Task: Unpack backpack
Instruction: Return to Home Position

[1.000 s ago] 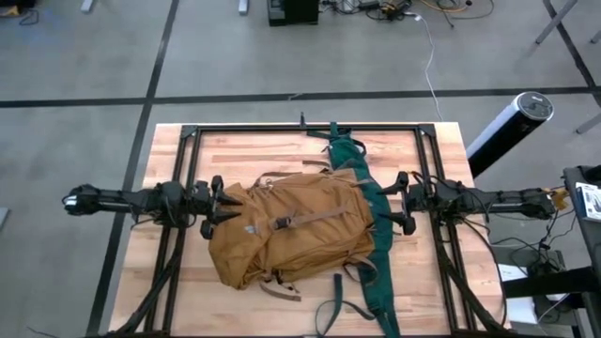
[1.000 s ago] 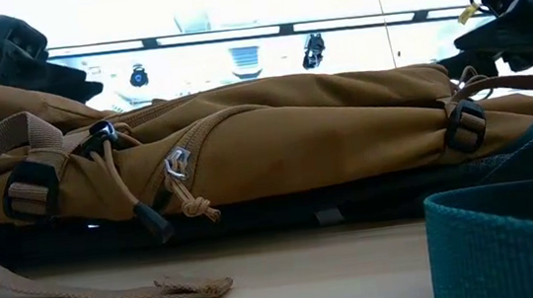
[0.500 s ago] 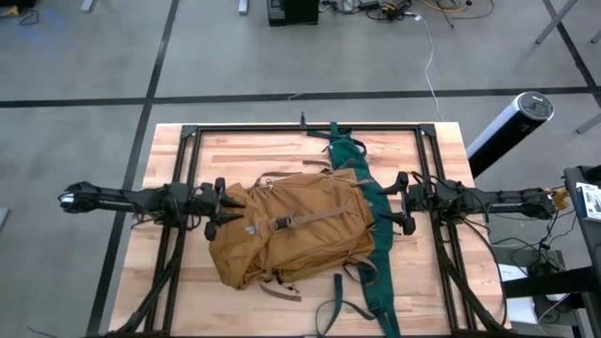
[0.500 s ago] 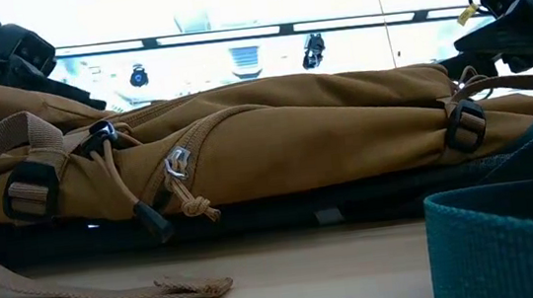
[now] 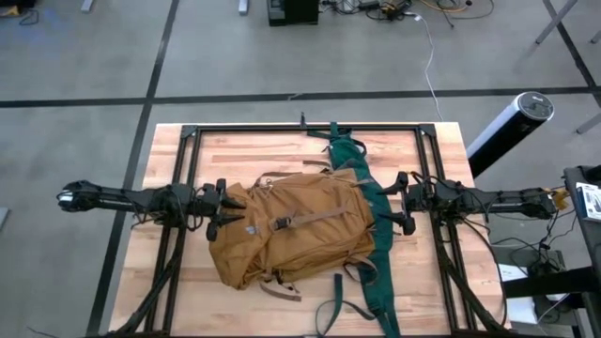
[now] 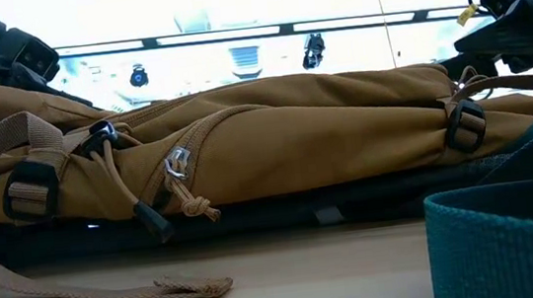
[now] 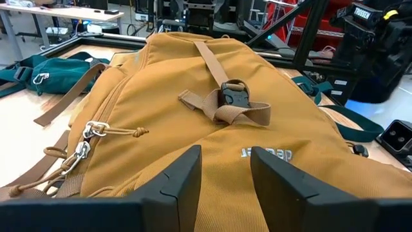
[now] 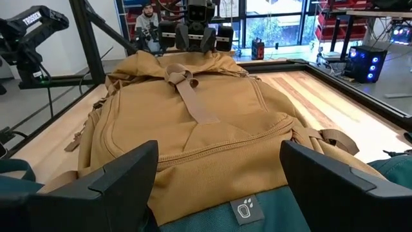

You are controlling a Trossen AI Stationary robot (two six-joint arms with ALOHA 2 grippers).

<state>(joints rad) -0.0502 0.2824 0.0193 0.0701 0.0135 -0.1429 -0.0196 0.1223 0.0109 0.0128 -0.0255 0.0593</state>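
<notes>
High view, place: the backpack [image 5: 291,225] lay flat in the middle of the wooden bench [image 5: 263,155], closed, its lid strap fastened.
High view, relation: it lay between the two arms, with its long axis roughly from one arm to the other, a little slanted.
High view, left pincer [image 5: 219,206]: released, fingers spread, at the tan end of the bag and the nearer one to the fabric.
High view, right pincer [image 5: 403,202]: released too, just beside the dark green back panel [image 5: 380,221], on the opposite side.
Low view, material: thick mustard-tan canvas in soft folds, with a flat webbing strap [image 6: 83,287] lying loose on the bench and a metal zip puller [image 6: 178,163] on knotted cord.
Left wrist view, shape: two dark fingers stood apart and held nothing. Beyond them the dark plastic buckle [image 7: 233,96] sat on the lid strap.
Right wrist view, grip: the fingers stood wide apart and empty over the green panel.
Judgement: nothing appeared taken out. Each arm could probably draw back along the bag's axis, if no strap caught on it.
</notes>
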